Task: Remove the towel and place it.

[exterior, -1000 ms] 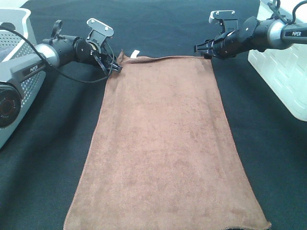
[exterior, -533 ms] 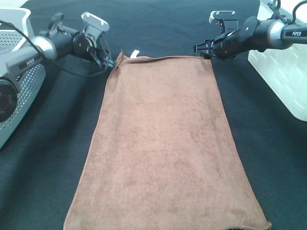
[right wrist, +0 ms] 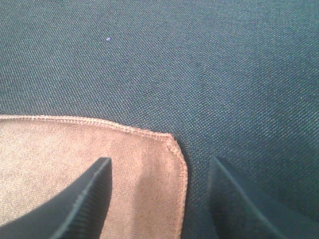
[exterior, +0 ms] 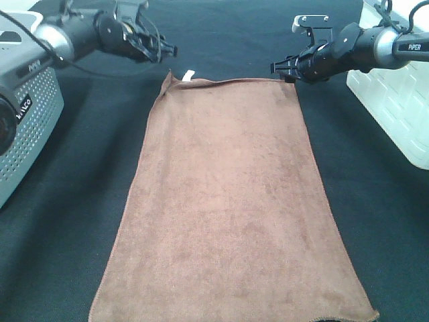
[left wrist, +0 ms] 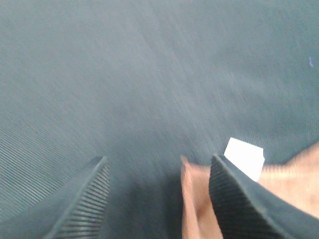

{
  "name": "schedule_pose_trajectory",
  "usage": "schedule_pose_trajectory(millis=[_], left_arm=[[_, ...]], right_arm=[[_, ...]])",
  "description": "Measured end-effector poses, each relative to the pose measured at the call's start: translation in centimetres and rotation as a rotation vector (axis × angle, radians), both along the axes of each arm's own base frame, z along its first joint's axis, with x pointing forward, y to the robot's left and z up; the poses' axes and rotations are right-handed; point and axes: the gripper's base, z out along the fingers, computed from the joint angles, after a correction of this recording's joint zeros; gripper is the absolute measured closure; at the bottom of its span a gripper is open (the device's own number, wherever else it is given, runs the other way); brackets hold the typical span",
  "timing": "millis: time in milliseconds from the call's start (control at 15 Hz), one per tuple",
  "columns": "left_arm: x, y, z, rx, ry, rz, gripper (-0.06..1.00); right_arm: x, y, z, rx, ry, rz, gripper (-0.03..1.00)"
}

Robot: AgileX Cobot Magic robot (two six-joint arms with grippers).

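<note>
1. Rust-brown plush is seen in the towel [exterior: 231,201], which lies flat and fully spread on the dark cloth-covered table [exterior: 375,221], between the two arms.
2. It is judged to be light, soft and limp: it would sag and fold when lifted, and the nap should grip well rather than slip. Nothing fragile is involved.
3. The far corners are judged the best places to take hold, where the stitched hem [right wrist: 99,124] gives a firmer edge. The white tag [exterior: 189,74] marks the far corner on the left arm's side.
4. Its long axis runs from the near edge of the exterior view to the far edge, with the short far edge lying between the grippers.
5. The left gripper [exterior: 163,48] is seen raised beyond the tagged corner, its jaws apart and nothing between them; the left wrist view is blurred.
6. The right gripper [exterior: 281,71] is seen just at the other far corner, its jaws apart and straddling the rounded corner without being closed on it.
</note>
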Motion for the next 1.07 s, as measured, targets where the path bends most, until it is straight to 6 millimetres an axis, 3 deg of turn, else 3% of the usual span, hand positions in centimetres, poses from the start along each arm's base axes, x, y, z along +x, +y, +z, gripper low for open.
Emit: schedule_pose_trajectory(millis=[267, 333, 600, 1067], left_arm=[[-0.2, 0.0, -5.7, 0.046, 0.088, -0.023, 0.38], [-0.3, 0.0, -6.1, 0.056, 0.093, -0.025, 0.38], [-0.2, 0.5, -6.2, 0.184, 0.073, -0.05, 0.38], [-0.3, 0.7, -6.3, 0.059, 0.126, 0.044, 0.38]], right_arm=[[0.0, 0.0, 0.0, 0.0, 0.0, 0.0, 0.44], [0.0, 0.0, 0.0, 0.0, 0.0, 0.0, 0.44], [-0.1, 0.0, -0.1, 0.001, 0.016, 0.006, 0.44], [-0.1, 0.0, -0.1, 0.001, 0.017, 0.006, 0.44]])
